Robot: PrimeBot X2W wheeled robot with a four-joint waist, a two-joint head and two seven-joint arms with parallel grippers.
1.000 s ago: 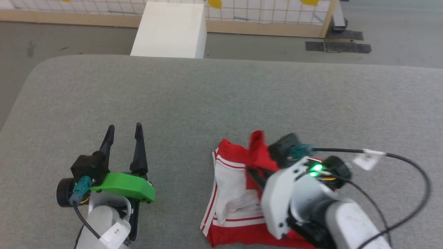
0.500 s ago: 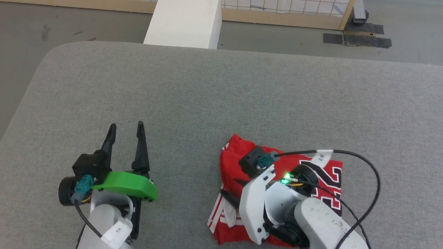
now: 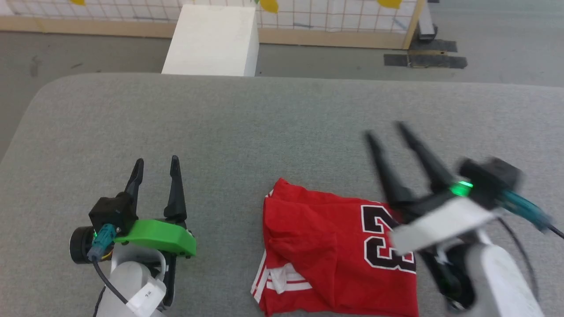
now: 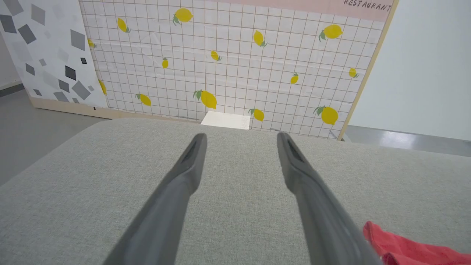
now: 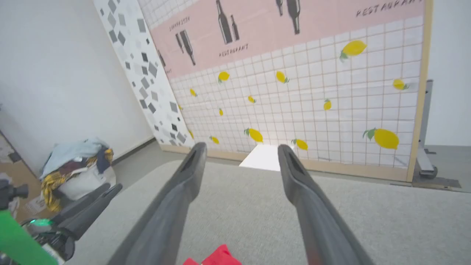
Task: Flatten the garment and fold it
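Note:
The garment [image 3: 326, 246] lies folded into a compact red bundle on the grey table [image 3: 273, 123], near the front edge, with a black-and-white number facing up and striped white trim at its lower left. A red corner of the garment [image 4: 401, 248] shows in the left wrist view, and a tip of the garment [image 5: 217, 257] shows in the right wrist view. My right gripper [image 3: 385, 130] hangs open above the bundle's right end, fingers pointing away, holding nothing. My left gripper [image 3: 155, 160] stands open to the left of the cloth, apart from it.
A white box [image 3: 211, 39] stands on the floor behind the table's far edge, before a tiled lemon-print panel [image 4: 235, 62]. A bin heaped with clothes [image 5: 77, 165] sits on the floor to the left. Bare grey table stretches beyond both grippers.
My right gripper opened, let go of the garment and rose up and to the right. The cloth now lies folded over with the number up. The head camera shifted. The left arm stayed put.

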